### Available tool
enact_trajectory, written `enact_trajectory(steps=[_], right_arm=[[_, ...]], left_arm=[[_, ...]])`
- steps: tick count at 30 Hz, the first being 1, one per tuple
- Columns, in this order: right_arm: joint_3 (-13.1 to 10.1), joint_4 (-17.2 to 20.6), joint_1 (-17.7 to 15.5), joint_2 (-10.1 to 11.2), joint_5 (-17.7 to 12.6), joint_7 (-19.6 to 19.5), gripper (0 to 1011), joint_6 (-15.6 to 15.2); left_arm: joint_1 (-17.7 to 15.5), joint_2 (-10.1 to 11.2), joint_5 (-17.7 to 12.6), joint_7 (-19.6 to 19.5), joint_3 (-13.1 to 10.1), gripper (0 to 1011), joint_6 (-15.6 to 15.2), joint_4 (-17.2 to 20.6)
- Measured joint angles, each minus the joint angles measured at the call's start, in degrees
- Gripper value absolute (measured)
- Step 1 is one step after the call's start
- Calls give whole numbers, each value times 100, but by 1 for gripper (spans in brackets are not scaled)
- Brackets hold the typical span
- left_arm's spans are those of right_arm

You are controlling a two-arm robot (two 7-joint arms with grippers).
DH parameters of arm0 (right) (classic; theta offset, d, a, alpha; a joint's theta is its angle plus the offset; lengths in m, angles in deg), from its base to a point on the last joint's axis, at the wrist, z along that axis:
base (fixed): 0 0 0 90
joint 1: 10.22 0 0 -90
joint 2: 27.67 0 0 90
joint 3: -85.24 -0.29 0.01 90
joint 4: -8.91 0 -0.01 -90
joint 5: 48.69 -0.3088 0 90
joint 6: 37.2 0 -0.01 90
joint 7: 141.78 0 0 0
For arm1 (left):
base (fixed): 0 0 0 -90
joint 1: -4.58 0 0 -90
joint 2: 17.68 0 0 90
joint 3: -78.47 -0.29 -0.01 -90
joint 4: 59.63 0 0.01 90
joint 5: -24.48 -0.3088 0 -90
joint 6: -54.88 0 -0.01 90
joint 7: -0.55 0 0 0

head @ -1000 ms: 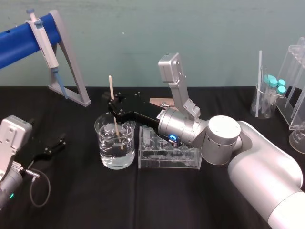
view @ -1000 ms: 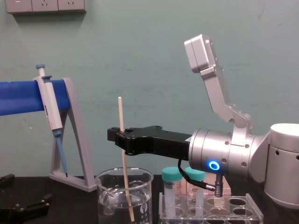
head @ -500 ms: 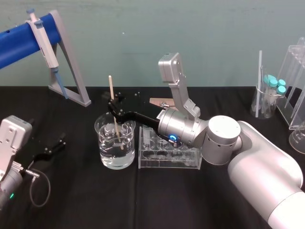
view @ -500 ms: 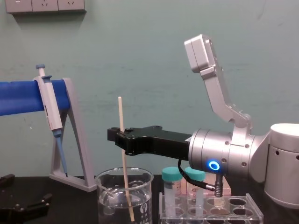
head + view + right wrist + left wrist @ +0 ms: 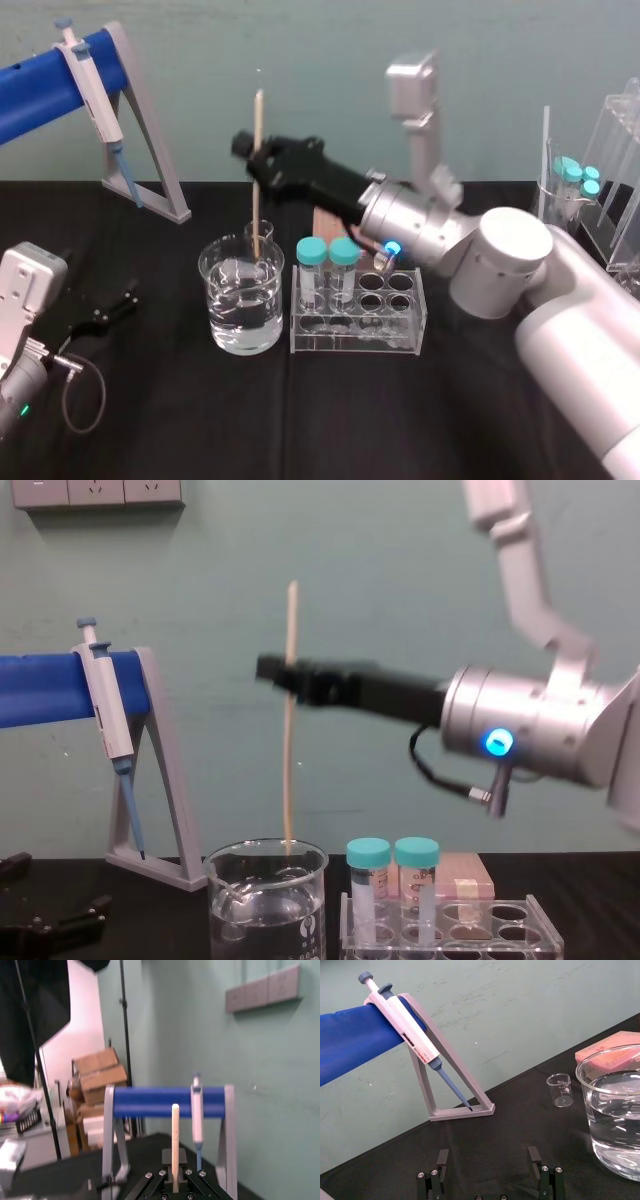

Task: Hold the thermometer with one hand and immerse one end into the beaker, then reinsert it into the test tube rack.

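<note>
While the thermometer (image 5: 257, 125) is held upright over the beaker (image 5: 243, 318), its lower end is seen at about rim height, above the water surface. Whether it quite clears the rim cannot be told. The rod is gripped in its upper half by the right gripper (image 5: 262, 165), whose fingers are closed tight on it. The arm is extended from the right, above the rack (image 5: 355, 337).

From the side, the thermometer (image 5: 289, 760) is seen near vertical. The right gripper (image 5: 290, 675) is positioned high above the beaker (image 5: 265, 910), which is partly filled with clear water. In the right wrist view the thermometer (image 5: 175, 1135) is seen standing up from between the closed fingers of the right gripper (image 5: 175, 1182).

The rack (image 5: 450, 940) is placed just right of the beaker. Two teal-capped tubes (image 5: 312, 262) are stood in its left-hand holes.

The left gripper (image 5: 112, 310) is parked low at the near left, well apart from the beaker. Its fingers (image 5: 442, 1157) are spread wide, and nothing is held.

A pipette (image 5: 88, 75) is hung on a blue-and-grey stand (image 5: 150, 150) at the far left. A small beaker (image 5: 560, 1091) is set on the black table (image 5: 150, 420) behind the large one.
</note>
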Motion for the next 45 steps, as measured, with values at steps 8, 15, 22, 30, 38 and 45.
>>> enact_trajectory(steps=[8,15,22,30,38,45], right_arm=[[-460,718,-136,239,-605,-154,53,-144],[-743,1269,-290,661,-747,-443,53,-208],[-951,1505,-522,1153,-732,-729,53,-280],[-1110,1424,-824,1424,-666,-1001,53,-320],[-1049,1039,-893,1366,-626,-1010,53,-387],[-927,705,-856,1291,-570,-913,53,-447]], left_arm=[[0,0,0,0,0,1004,0,0],[0,0,0,0,0,1004,0,0],[0,0,0,0,0,1004,0,0],[0,0,0,0,0,1004,0,0],[0,0,0,0,0,1004,0,0],[0,0,0,0,0,1004,0,0]])
